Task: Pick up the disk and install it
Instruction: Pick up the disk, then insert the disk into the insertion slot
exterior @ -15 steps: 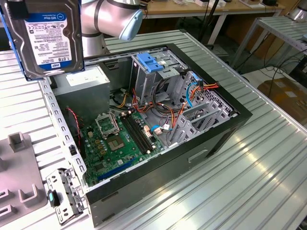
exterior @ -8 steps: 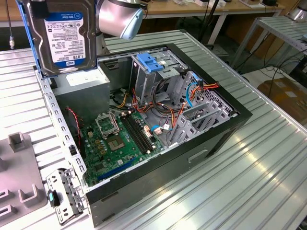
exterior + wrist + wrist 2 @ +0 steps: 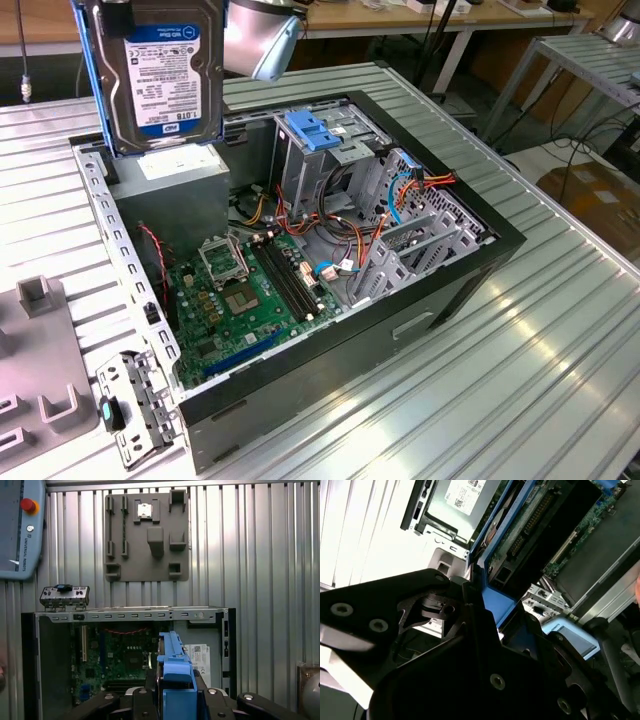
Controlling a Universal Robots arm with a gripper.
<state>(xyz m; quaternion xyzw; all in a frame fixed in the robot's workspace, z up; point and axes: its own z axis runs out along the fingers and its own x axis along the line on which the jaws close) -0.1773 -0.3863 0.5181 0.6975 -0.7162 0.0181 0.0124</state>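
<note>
The disk (image 3: 165, 75), a dark hard drive with a white and blue label and blue side rails, hangs upright in the air over the back corner of the open computer case (image 3: 470, 262), on the exterior view's left. In the first wrist view my gripper (image 3: 175, 692) is shut on the disk (image 3: 175, 667), black fingers (image 3: 207, 697) pressing either side of its blue rail. The second wrist view shows the disk's (image 3: 515, 535) green underside and blue rail running out from the black gripper body.
Inside the case are a motherboard (image 3: 240, 290), cables, a grey metal box (image 3: 175, 180) under the disk and a blue latch plate (image 3: 312, 130) on the drive cage. A grey fixture plate (image 3: 146, 535), a small metal bracket (image 3: 65, 596) and a pendant (image 3: 20, 530) lie on the ribbed table.
</note>
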